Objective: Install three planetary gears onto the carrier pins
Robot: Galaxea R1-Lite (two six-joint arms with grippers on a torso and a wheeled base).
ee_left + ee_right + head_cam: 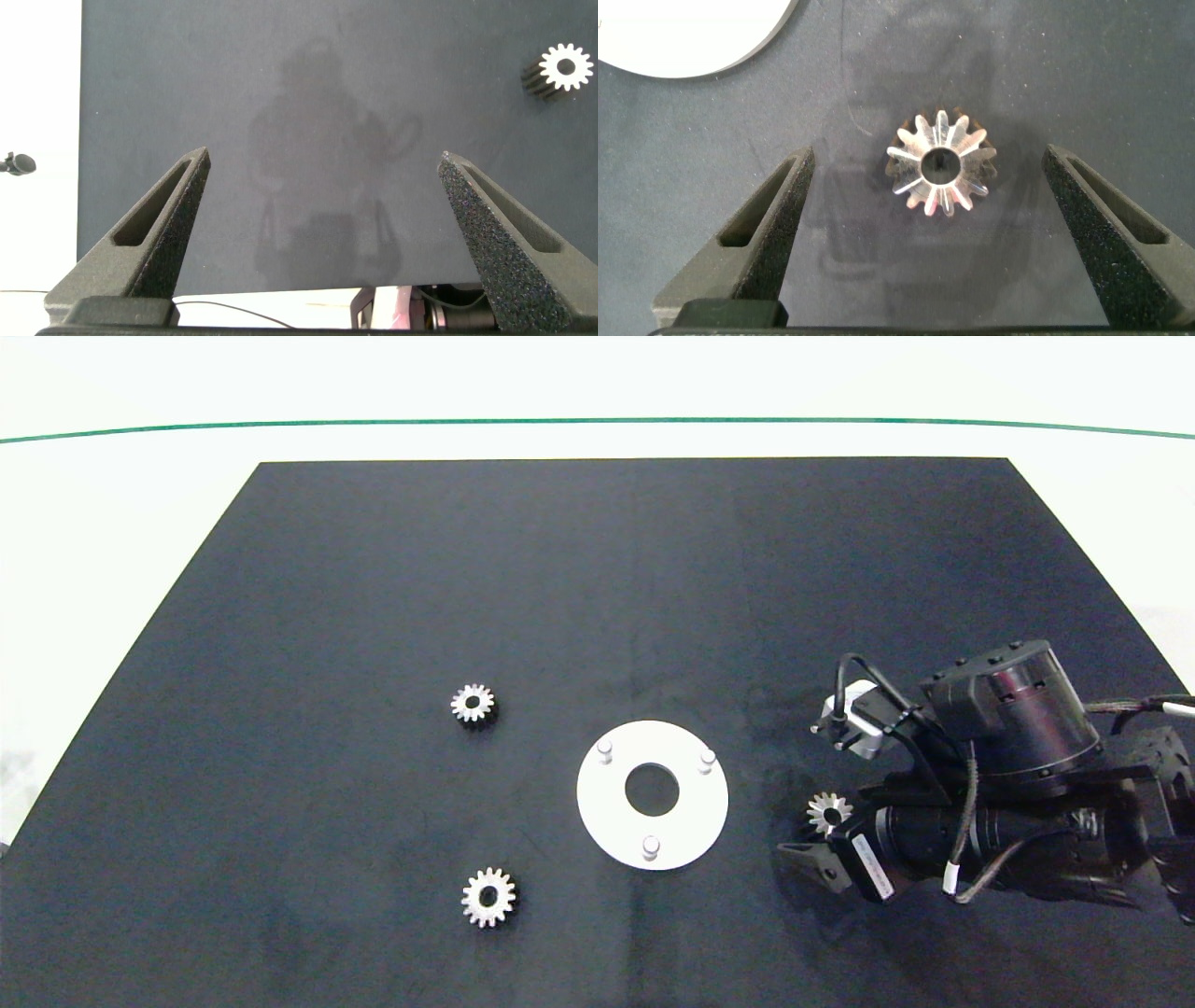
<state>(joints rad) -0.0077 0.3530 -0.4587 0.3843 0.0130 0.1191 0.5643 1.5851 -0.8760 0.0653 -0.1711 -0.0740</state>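
The white worktop [131, 523] carries a large black mat [597, 616], and a thin green line [597, 421] curves across the worktop beyond the mat; the right arm [1008, 803] comes in low over the mat's right side. The flat white disc [652, 831] lies near the mat's middle with a big centre hole, and the three whitish carrier pins [651, 847] stand on it in a triangle, all bare. The head view shows all three planetary gears [488, 897]: two lie flat on the mat left of the disc, one farther and one nearer, well apart, and the third gear [939, 162] lies just right of the disc. Only the right wrist view shows that the right end effector [932, 187] straddles this third gear with fingers wide, touching neither side; silver pointed teeth ring its dark hole. The left wrist view alone shows the left end effector [322, 182], spread wide over bare mat, with one gear far beyond it.
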